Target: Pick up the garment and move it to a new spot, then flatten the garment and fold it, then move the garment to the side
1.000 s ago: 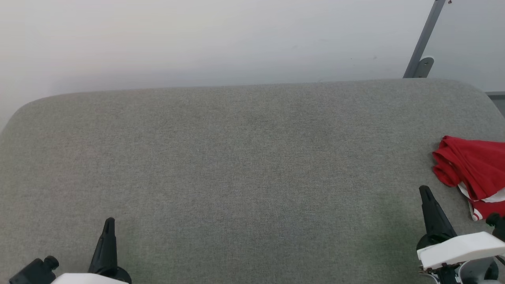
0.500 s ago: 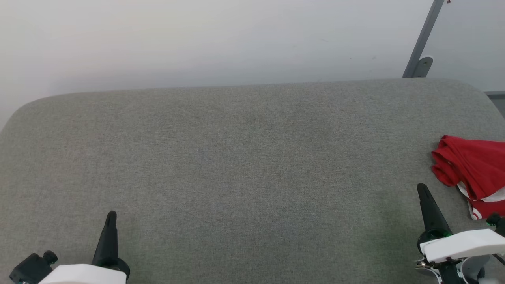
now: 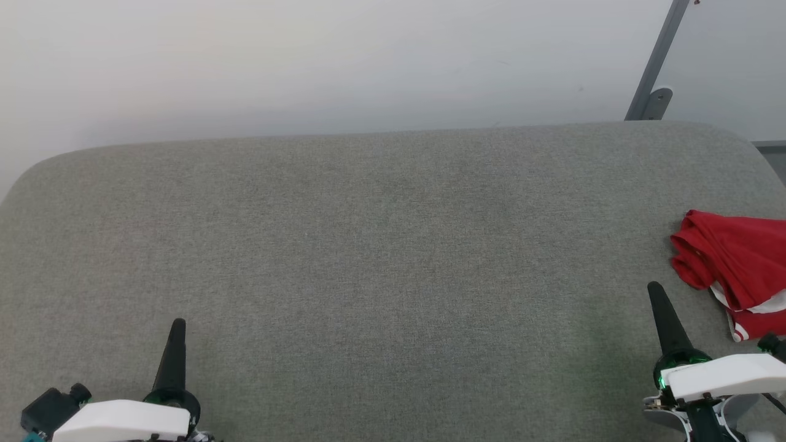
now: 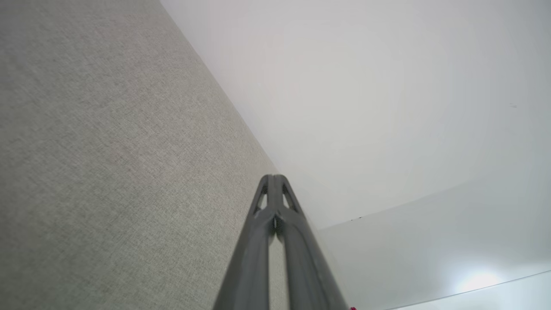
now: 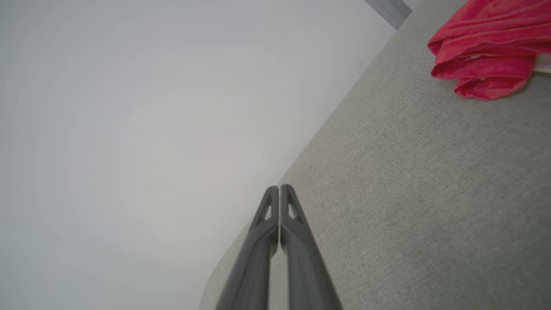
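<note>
The crumpled red fabric shirt (image 3: 734, 258), with white panels and striped trim, lies bunched at the far right of the grey cloth-covered bench (image 3: 381, 245). It is near the right end effector (image 3: 654, 288), ahead of it and to its right; that one's two dark fingers are pressed together and hold nothing. The left end effector (image 3: 178, 324), likewise closed and empty, sits well apart across the bench, so the right one is plainly nearer. The heap runs off the picture's edge, so its long axis cannot be told.

The padded surface (image 3: 393, 245) is overlooked from the head and skimmed closely from both wrists; the garment (image 3: 731, 258) is shared with the right.
</note>
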Available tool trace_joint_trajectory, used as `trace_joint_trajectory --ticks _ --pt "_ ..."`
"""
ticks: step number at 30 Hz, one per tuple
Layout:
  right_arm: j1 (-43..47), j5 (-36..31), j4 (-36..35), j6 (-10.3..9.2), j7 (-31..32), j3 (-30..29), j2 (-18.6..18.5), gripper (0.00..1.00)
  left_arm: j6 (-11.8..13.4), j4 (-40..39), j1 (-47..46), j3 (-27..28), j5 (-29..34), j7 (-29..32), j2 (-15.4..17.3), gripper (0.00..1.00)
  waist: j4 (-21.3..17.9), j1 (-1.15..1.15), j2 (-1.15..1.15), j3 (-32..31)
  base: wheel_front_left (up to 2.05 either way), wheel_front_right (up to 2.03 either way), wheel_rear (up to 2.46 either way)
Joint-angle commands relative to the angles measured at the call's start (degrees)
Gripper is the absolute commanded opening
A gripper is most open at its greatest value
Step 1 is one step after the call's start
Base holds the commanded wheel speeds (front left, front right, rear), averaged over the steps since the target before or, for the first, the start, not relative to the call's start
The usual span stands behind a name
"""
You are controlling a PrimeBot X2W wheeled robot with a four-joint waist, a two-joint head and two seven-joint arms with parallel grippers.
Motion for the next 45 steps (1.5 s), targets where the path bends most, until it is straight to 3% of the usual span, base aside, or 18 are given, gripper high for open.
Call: trace_joint_trajectory --ticks 1,45 --pt "-1.36 1.83 -0.36 -0.04 0.42 -0.2 0.15 0.0 0.06 -0.25 -1.8 0.35 -1.67 0.68 0.07 0.0 -0.02 0.0 0.0 0.0 0.0 0.0 0.0" --pt "-3.36 20.97 2.33 -0.04 3.83 -1.41 2.19 0.0 0.11 2.64 -6.26 1.83 -20.01 6.5 -2.17 0.0 -0.49 0.0 0.0 0.04 0.0 0.0 0.0"
